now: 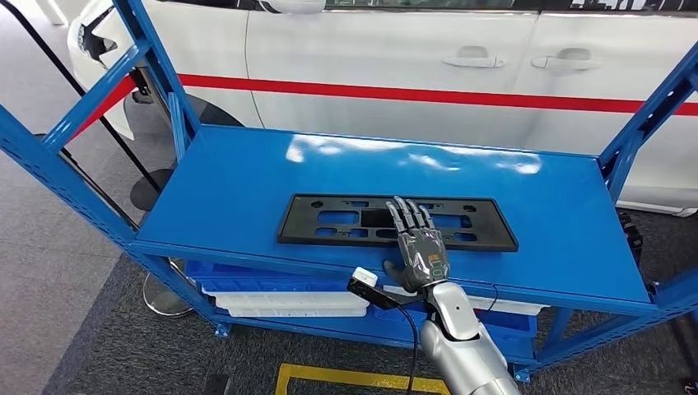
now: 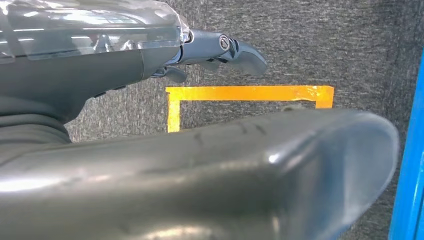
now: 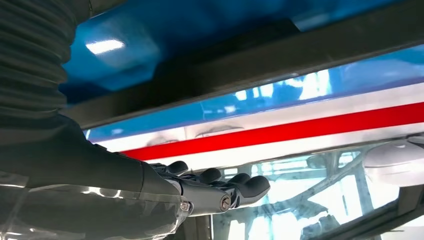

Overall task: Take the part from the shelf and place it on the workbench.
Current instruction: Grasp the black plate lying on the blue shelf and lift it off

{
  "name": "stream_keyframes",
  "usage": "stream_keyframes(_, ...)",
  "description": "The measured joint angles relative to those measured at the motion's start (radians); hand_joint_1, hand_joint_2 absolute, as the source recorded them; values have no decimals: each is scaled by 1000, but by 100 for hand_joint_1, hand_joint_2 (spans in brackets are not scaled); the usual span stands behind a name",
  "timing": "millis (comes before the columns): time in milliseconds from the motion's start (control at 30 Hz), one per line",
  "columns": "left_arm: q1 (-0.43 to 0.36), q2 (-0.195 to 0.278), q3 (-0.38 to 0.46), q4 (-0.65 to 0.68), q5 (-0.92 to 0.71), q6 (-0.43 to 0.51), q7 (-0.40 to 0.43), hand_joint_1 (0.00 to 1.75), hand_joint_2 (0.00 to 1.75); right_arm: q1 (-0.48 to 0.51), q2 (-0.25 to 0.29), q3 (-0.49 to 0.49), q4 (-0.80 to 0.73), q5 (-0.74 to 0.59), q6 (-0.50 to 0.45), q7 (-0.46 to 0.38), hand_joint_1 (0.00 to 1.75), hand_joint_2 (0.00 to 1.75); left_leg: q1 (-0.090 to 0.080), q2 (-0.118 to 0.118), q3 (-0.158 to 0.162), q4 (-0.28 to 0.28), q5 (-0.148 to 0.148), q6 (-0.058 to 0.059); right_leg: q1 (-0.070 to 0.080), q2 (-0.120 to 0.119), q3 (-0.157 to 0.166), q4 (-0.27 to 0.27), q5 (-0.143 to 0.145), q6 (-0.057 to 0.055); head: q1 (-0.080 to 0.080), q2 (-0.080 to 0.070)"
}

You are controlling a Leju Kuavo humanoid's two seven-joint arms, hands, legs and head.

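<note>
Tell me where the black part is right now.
In the head view the black part lies flat on the blue shelf, centre front, under the right hand's fingers.

The part (image 1: 397,221) is lying flat on the top board of the shelf (image 1: 247,164), nearer its front edge than its back edge and about midway between its left and right ends. The right hand (image 1: 417,245) is reaching in over the front edge and hovering above the part right of its middle, fingers pointing toward the back edge. A car (image 1: 411,58) is standing behind the shelf, trays (image 1: 288,303) are sitting on the lower board, and a taped floor mark (image 1: 362,380) is lying before the front edge.
</note>
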Motion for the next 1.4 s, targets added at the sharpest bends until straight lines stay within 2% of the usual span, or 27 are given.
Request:
stream_keyframes(33,-1,0,0,0,0,0,0,0,0,-10,2,-2,11,7,0,11,0,175,-3,0,8,-20,1,5,1,0,-2,1,0,5,0,0)
stream_keyframes(100,0,-2,0,0,0,-2,1,0,0,-29,7,-5,32,21,0,34,0,175,-3,-1,7,-24,3,15,3,0,-5,0,2,16,0,0)
stream_keyframes(167,1,-4,0,0,0,-4,1,0,0,-46,11,-7,52,35,-1,58,0,175,2,-1,9,-31,9,27,3,0,-12,19,-14,26,0,0)
stream_keyframes(233,-1,-6,0,0,1,-8,0,0,0,-62,13,-8,71,48,-1,77,0,175,4,0,9,-36,13,36,0,0,-54,111,-68,33,0,0)
stream_keyframes(300,-1,-7,0,0,2,-12,-1,0,0,-71,14,-8,90,60,-1,92,0,175,3,0,6,-35,14,39,-1,0,-118,242,-123,37,0,0)
stream_keyframes(333,0,-8,0,0,3,-13,-1,0,0,-71,14,-8,99,66,-1,98,0,175,2,0,5,-35,14,39,-2,0,-138,279,-129,39,0,0)
stream_keyframes(367,0,-8,0,0,3,-13,0,0,0,-73,14,-8,105,73,-1,106,0,175,2,-1,5,-33,13,39,-3,0,-140,280,-117,39,0,0)
stream_keyframes(400,1,-10,0,0,2,-11,2,0,0,-76,14,-8,111,83,-1,116,0,175,2,-1,5,-31,12,37,-4,0,-121,238,-86,38,0,0)
stream_keyframes(467,0,-12,0,0,0,-1,6,0,0,-86,16,-8,117,106,-1,140,0,175,1,-2,3,-23,8,31,-5,0,-53,98,-21,34,0,0)
stream_keyframes(500,-1,-13,0,0,0,3,8,0,0,-91,18,-8,119,116,-1,151,0,175,-1,-2,2,-19,5,26,-4,0,-29,45,-3,30,0,0)
stream_keyframes(533,-2,-14,0,0,0,7,10,0,0,-94,19,-8,121,123,-1,158,0,175,-3,-2,0,-16,4,21,-2,0,-17,18,2,26,0,0)
stream_keyframes(667,-2,-16,0,0,0,11,12,0,0,-101,25,-8,134,131,-2,168,0,175,0,-1,-6,-5,-6,-1,-2,0,-16,6,6,3,0,0)
stream_keyframes(733,-2,-16,0,0,0,12,12,0,0,-106,31,-8,139,131,-2,170,0,175,3,-1,-41,74,-56,-12,-6,-1,-15,0,11,-7,0,0)
stream_keyframes(800,-1,-16,0,0,0,12,12,0,0,-108,34,-8,146,132,-2,170,3,175,5,-1,-102,209,-118,-19,-4,-2,-16,0,11,-11,0,0)
stream_keyframes(833,0,-16,0,0,0,12,13,0,0,-107,34,-8,150,132,-2,170,41,175,6,-1,-124,256,-132,-21,-4,-2,-16,1,10,-11,0,0)
stream_keyframes(867,1,-16,0,0,0,12,15,0,0,-108,34,-8,153,132,-2,173,85,175,6,-1,-130,268,-126,-21,-3,-2,-16,2,10,-11,0,0)
stream_keyframes(900,1,-16,0,0,1,12,19,0,0,-108,34,-8,157,132,-2,176,127,175,6,-1,-115,238,-100,-20,-3,-2,-16,3,10,-10,0,0)
stream_keyframes(933,1,-16,0,0,1,12,23,0,0,-110,35,-8,160,134,-2,181,169,175,5,-1,-82,171,-62,-16,-3,-1,-15,4,9,-9,0,0)
stream_keyframes(1000,0,-16,0,0,1,12,29,0,0,-116,36,-8,166,146,-2,200,175,175,2,0,-16,33,-11,-5,-1,0,-15,6,8,-4,0,0)
stream_keyframes(1033,-1,-16,0,0,1,12,29,0,0,-121,36,-8,171,158,-2,215,175,175,0,0,1,-5,-1,1,0,0,-17,6,8,1,0,0)
stream_keyframes(1133,-1,-16,0,0,0,11,30,0,0,-130,36,-8,189,194,-2,262,175,175,-3,-1,4,-23,3,17,1,0,-19,3,11,19,0,0)
stream_keyframes(1200,-1,-17,0,0,-1,9,31,0,0,-137,35,-8,201,212,-2,286,175,175,2,0,8,-33,10,29,2,0,-29,29,-10,29,0,0)
stream_keyframes(1233,-2,-17,0,0,-2,8,33,0,0,-141,33,-8,207,219,-2,295,175,175,5,0,9,-37,13,34,2,0,-48,70,-35,33,0,0)
stream_keyframes(1300,-2,-18,-1,0,-4,6,34,0,0,-144,26,-8,220,230,-2,310,175,175,3,1,7,-37,14,38,0,0,-110,199,-98,37,0,0)
stream_keyframes(1333,-2,-18,-1,0,-7,5,36,0,0,-143,22,-8,226,233,-2,316,175,175,2,1,6,-37,14,38,0,0,-138,255,-116,39,0,0)
stream_keyframes(1367,-1,-18,-2,0,-10,5,37,0,0,-141,18,-8,232,234,-2,319,175,175,2,0,5,-36,14,39,0,0,-152,281,-116,39,0,0)
stream_keyframes(1400,-1,-18,-2,0,-13,4,38,0,0,-140,15,-9,236,235,-2,321,175,175,2,0,5,-35,13,38,0,0,-146,268,-97,38,0,0)
